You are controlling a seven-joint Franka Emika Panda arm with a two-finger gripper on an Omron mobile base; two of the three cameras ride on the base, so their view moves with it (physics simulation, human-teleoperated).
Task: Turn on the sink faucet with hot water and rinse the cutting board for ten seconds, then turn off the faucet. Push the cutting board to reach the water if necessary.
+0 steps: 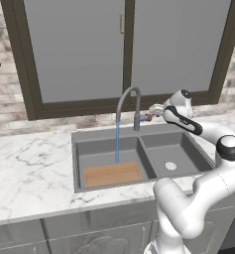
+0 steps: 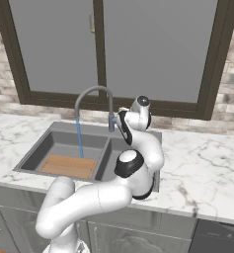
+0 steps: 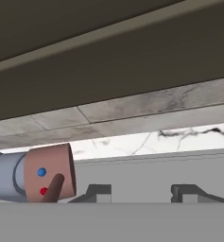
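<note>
Water (image 1: 117, 143) is running: a thin blue stream drops from the sink faucet (image 1: 128, 103) spout into the larger basin of the sink (image 1: 139, 130) and lands at the far edge of the cutting board (image 1: 112, 174), or just behind it; you cannot tell which. The board lies flat on the basin floor, toward the front.

Your gripper (image 1: 154, 111) sits just beside the faucet's reddish-tipped lever (image 3: 50, 173), at its right in the left base view. In the hand view the jaws stand apart with nothing between them, and the lever cap lies off to their left, not gripped. Call them open and empty; whether a fingertip touches the lever, you cannot tell.

Handling, as a judgement: the board looks stiff, light and wet, so likely slippery. Push it flat on an edge or top face rather than pinching it. The lever is small and rigid; nudge it, don't squeeze.

Hard to read: the arm covers part of the smaller basin in the right base view.
</note>
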